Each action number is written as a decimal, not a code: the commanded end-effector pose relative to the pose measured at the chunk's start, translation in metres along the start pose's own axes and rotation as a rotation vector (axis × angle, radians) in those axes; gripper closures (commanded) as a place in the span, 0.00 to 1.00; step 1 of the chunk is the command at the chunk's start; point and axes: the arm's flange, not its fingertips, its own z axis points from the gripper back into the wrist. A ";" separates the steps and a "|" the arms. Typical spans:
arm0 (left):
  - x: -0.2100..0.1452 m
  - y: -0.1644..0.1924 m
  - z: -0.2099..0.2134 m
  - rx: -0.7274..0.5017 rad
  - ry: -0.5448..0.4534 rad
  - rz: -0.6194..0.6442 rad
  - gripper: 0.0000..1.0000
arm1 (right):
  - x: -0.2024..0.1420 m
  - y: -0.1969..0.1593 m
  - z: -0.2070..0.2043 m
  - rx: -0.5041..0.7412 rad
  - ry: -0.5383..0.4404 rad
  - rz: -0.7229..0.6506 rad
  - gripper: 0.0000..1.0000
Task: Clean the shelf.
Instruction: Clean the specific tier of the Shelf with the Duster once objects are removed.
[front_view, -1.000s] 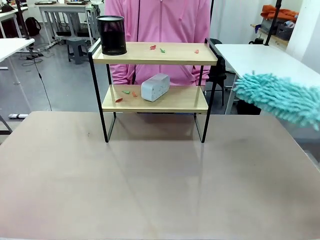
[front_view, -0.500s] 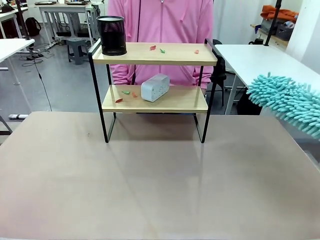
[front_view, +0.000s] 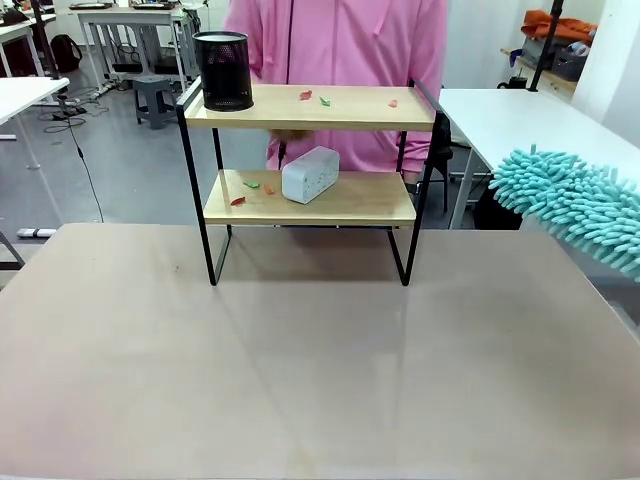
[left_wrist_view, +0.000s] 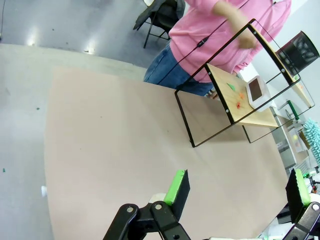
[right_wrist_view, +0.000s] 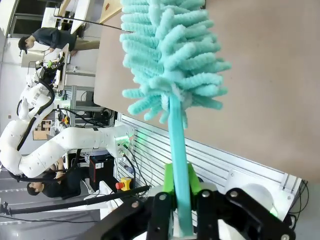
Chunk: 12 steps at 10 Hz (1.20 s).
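The shelf (front_view: 350, 200): I count one, standing upright on the far half of the surface (front_view: 300, 370), roughly centred from left to right. It has two light wooden boards, one above the other, on a thin black metal frame whose feet rest on the surface.

Top board: one black mesh cup (front_view: 223, 69) stands upright at the left end. Three small scraps (front_view: 305, 95), two red and one green, lie scattered from the middle to the right end.

Lower board: one white box (front_view: 310, 174) sits near the middle, set at an angle. Three more scraps lie to its left: one green, one orange, one red. That makes six scraps in total.

One person (front_view: 340, 50) in a pink top stands just behind the shelf, at the far side.

Right hand (right_wrist_view: 180, 182): clamped tight on the handle of one turquoise fluffy duster (front_view: 575, 205). I see the duster head hanging in the air at the right edge of the surface, well apart from the shelf and at about the height of the lower board.

Left hand (left_wrist_view: 237, 187): fingers spread wide with nothing between them. It points nearly level across the surface, well apart from the shelf.
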 end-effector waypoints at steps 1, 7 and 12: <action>0.000 0.001 -0.002 -0.016 -0.018 -0.023 0.00 | 0.001 0.004 -0.001 -0.013 -0.003 -0.016 0.96; 0.000 0.001 -0.002 -0.016 -0.018 -0.023 0.00 | 0.001 0.004 -0.001 -0.013 -0.003 -0.016 0.96; 0.000 0.001 -0.002 -0.016 -0.018 -0.023 0.00 | 0.000 0.000 0.000 0.000 0.000 0.000 0.89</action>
